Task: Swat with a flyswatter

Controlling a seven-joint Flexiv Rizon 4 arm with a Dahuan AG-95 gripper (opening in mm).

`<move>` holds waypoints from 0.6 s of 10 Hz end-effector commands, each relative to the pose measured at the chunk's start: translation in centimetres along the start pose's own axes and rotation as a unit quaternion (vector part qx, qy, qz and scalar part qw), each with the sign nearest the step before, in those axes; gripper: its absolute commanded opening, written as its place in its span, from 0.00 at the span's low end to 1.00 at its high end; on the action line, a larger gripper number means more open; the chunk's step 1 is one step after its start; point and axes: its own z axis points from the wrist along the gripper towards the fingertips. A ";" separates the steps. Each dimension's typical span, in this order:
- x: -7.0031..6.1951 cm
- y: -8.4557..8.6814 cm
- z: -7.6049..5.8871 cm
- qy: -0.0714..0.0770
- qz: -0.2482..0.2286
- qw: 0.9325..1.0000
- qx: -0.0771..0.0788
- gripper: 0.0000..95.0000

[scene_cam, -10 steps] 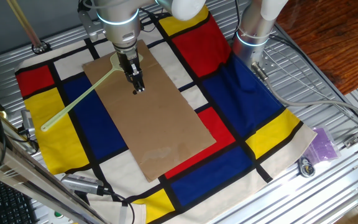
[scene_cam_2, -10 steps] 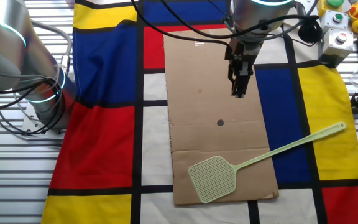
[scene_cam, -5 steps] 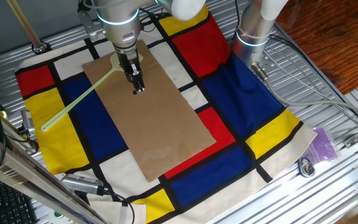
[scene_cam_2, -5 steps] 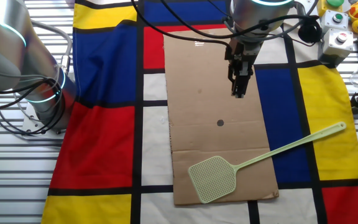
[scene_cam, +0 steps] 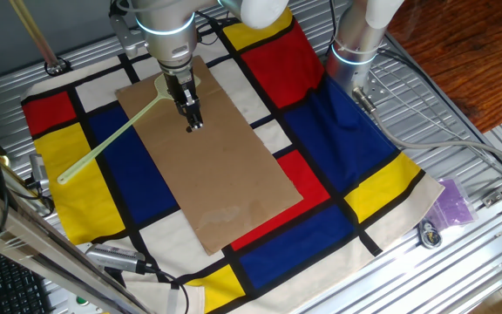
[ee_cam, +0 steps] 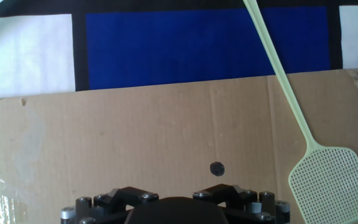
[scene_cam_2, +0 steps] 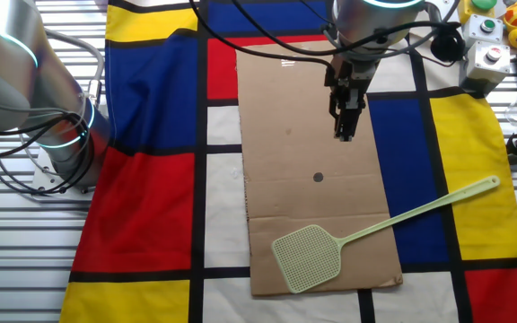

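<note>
Flyswatter (scene_cam_2: pixel 371 233) lies flat with its mesh head on the near end of the brown cardboard sheet (scene_cam_2: pixel 290 144) and its handle across the blue cloth (scene_cam_2: pixel 411 135), while the gripper (scene_cam_2: pixel 346 135), jaws wide open, hangs above the sheet, well apart.

Hand view: flyswatter (ee_cam: pixel 303 134) handle runs off the top edge, head cut at the bottom edge. Tool fingertips out of frame. One fixed view: tool (scene_cam: pixel 193 123) covers the swatter's head.
</note>
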 end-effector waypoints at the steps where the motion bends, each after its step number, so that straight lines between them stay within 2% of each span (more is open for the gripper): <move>1: 0.0 0.0 0.0 0.004 -0.114 0.993 -0.035 0.00; 2: 0.0 0.0 0.0 0.007 -0.117 0.993 -0.029 0.00; 6: 0.0 0.0 0.0 0.007 -0.118 0.993 -0.028 0.00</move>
